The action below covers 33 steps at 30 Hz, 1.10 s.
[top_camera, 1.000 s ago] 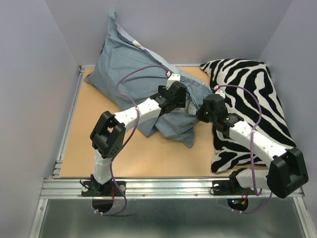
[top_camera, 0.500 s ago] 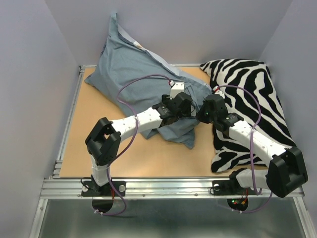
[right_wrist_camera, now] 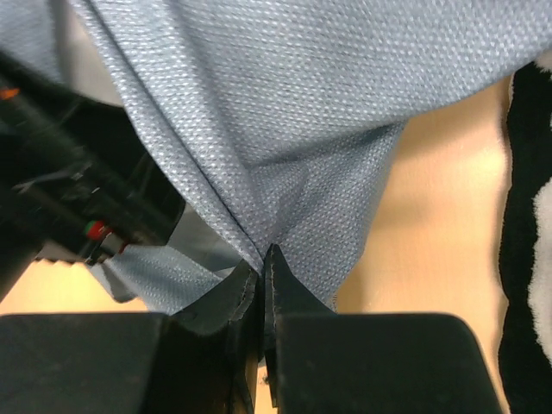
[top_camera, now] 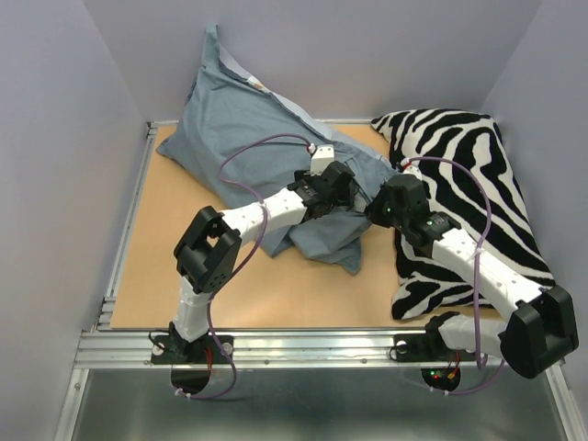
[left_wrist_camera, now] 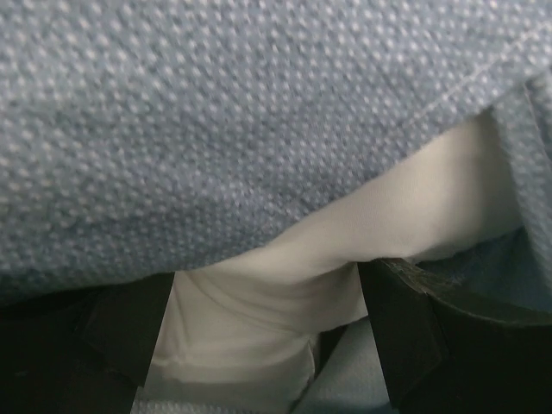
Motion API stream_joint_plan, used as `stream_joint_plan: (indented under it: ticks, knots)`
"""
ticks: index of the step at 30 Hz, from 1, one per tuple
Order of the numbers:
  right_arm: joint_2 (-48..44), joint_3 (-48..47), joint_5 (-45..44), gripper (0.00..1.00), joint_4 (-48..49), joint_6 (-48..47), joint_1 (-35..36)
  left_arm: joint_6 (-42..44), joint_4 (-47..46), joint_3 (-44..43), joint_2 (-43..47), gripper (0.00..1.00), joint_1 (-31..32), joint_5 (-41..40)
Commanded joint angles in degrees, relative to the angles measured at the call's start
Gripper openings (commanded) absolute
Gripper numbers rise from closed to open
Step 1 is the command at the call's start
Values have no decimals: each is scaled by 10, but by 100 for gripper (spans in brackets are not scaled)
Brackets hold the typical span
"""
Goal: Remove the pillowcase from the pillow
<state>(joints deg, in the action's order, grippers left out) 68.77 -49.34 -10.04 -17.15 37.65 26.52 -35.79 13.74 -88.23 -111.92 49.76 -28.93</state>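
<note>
The blue-grey pillowcase (top_camera: 239,129) lies at the back left, its top leaning on the wall, its loose end toward the table's middle. The white pillow (left_wrist_camera: 285,285) shows in the left wrist view, under the case's cloth (left_wrist_camera: 216,129). My left gripper (top_camera: 335,188) is pushed into the case's open end. Its jaws stand apart around a corner of the pillow (left_wrist_camera: 267,345). My right gripper (top_camera: 372,209) is shut on a fold of the pillowcase (right_wrist_camera: 302,103), pinched at the fingertips (right_wrist_camera: 261,259).
A black-and-white zebra-print cushion (top_camera: 469,175) fills the right side under my right arm and shows at the right edge of the right wrist view (right_wrist_camera: 526,216). The bare wooden table (top_camera: 184,257) shows at left and front. Walls close the back and sides.
My left gripper has shifted right and a little forward into the case's open end, then eased back. The right gripper has stayed pinched on the cloth at nearly the same place.
</note>
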Motion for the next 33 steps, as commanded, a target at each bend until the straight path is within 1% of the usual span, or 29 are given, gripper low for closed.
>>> stream_joint_plan:
  ticks: [1, 5, 6, 7, 8, 9, 10, 11, 15, 16, 21, 26, 28, 33]
  knots:
    - [-22, 2, -6, 6, -32, -13, -5, 29, 22, -35, -31, 99, -32, -42]
    - [-14, -1, -5, 6, -32, -12, -5, 49, 1, -44, -51, 98, -38, -26]
    - [-8, -2, -4, 6, -32, -12, -5, 54, 0, -48, -55, 97, -38, -22]
    - [-5, -3, -2, 6, -32, -12, -5, 67, -3, -52, -65, 93, -38, -14]
    - [-2, -3, -2, 6, -32, -11, -5, 74, -6, -56, -69, 83, -39, -4]
    - [3, -4, 0, 6, -32, -10, -5, 78, -12, -62, -71, 65, -40, 1]
    - [5, -6, 5, 6, -31, -11, -5, 82, -12, -63, -69, 9, -41, 8]
    - [7, -7, 7, 6, -31, -13, -4, 82, -10, -66, -64, 0, -42, 10]
    - [23, -12, 20, 10, -31, -23, -5, 88, -18, -66, -16, 0, -43, 24]
    - [35, -13, 27, 11, -30, -27, -5, 90, -18, -68, 10, 0, -43, 26]
    - [58, 8, 34, 14, -13, -25, -5, 99, -8, -98, 89, 0, -54, 43]
    - [59, 26, 16, 18, -5, -22, -5, 100, 9, -135, 127, 0, -87, 64]
    - [63, 31, 6, 20, -3, -23, -5, 100, 13, -138, 137, 0, -96, 70]
    - [91, 49, -7, 20, 14, -18, -5, 92, 3, -156, 169, 0, -135, 124]
